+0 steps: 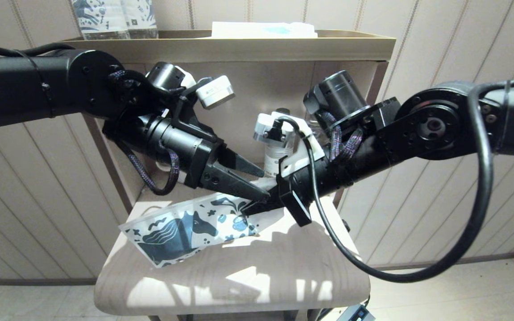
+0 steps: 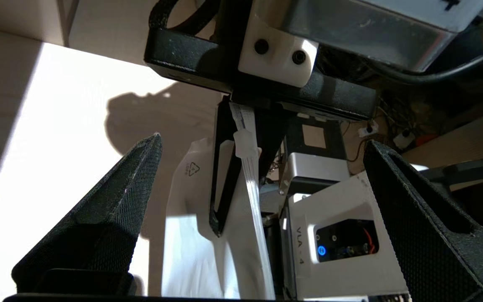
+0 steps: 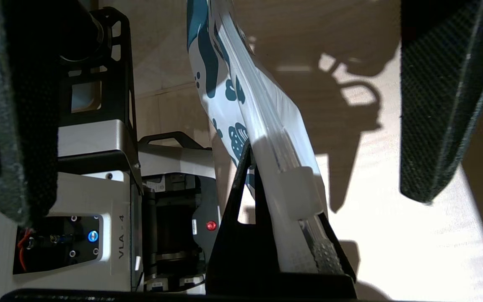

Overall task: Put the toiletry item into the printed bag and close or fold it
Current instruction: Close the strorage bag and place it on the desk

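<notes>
Now right gripper (image 1: 257,206) pinching printed bag (image 1: 185,229) end, left gripper (image 1: 257,180) wide just above.

Bag held above the stool seat, by the right gripper

The printed bag (image 1: 190,229) hangs tilted over the stool seat's (image 1: 239,276) left half, its right end clamped in the right gripper (image 1: 257,206); the left gripper (image 1: 250,180), fingers spread, sits just above that end. A bottle (image 1: 277,154) stands behind, below the shelf (image 1: 239,43).

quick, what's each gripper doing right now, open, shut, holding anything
Left gripper: open, holding nothing, poised at the bag's end.
Right gripper: shut on the printed bag, pinching its zip edge.
</notes>
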Controlling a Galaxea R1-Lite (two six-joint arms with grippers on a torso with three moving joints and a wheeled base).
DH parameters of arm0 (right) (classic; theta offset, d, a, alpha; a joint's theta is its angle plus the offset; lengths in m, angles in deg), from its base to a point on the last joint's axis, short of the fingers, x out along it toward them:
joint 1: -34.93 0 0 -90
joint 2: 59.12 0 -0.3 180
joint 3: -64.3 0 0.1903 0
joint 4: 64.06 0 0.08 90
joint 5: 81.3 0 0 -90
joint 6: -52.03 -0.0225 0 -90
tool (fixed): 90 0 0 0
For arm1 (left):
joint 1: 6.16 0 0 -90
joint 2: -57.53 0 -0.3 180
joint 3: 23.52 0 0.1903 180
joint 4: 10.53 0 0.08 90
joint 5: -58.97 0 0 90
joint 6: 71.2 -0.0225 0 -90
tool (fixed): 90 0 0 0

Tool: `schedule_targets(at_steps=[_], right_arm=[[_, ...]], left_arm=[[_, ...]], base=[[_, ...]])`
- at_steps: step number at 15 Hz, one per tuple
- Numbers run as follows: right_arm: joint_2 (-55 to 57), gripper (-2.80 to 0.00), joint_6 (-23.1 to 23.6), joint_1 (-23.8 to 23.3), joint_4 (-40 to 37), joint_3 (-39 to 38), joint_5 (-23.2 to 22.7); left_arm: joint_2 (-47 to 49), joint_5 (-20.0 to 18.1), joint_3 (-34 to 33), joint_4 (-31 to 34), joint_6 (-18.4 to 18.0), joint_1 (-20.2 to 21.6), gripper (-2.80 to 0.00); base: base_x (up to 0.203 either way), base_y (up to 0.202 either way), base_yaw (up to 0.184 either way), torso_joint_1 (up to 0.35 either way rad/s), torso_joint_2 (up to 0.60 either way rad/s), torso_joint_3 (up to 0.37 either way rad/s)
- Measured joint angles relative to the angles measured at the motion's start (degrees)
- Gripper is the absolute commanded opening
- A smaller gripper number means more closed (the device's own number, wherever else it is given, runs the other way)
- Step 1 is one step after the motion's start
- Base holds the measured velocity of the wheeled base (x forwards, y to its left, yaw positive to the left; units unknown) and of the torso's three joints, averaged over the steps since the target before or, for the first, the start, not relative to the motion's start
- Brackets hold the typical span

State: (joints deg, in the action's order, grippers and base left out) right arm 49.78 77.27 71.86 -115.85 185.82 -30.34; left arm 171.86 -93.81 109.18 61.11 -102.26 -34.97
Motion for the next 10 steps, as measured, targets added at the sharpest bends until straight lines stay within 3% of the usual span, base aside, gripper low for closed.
schedule_targets(at_steps=[1,2,10], right_arm=[[0.0,-2.8,0.0,0.0,0.0,0.0,0.01],[0.04,-2.8,0.0,-0.02,0.0,0.06,0.0],[0.56,-2.8,-0.11,-0.22,-0.09,0.66,0.05]], left_arm=[[-0.04,-0.04,-0.05,0.48,-0.09,-0.02,0.0],[-0.06,-0.09,-0.05,0.6,-0.03,-0.05,-2.8],[0.3,0.0,0.17,0.49,0.27,-0.46,-2.8]], base=[[0.0,0.0,0.0,0.0,0.0,0.0],[0.0,0.0,0.0,0.0,0.0,0.0],[0.0,0.0,0.0,0.0,0.0,0.0]])
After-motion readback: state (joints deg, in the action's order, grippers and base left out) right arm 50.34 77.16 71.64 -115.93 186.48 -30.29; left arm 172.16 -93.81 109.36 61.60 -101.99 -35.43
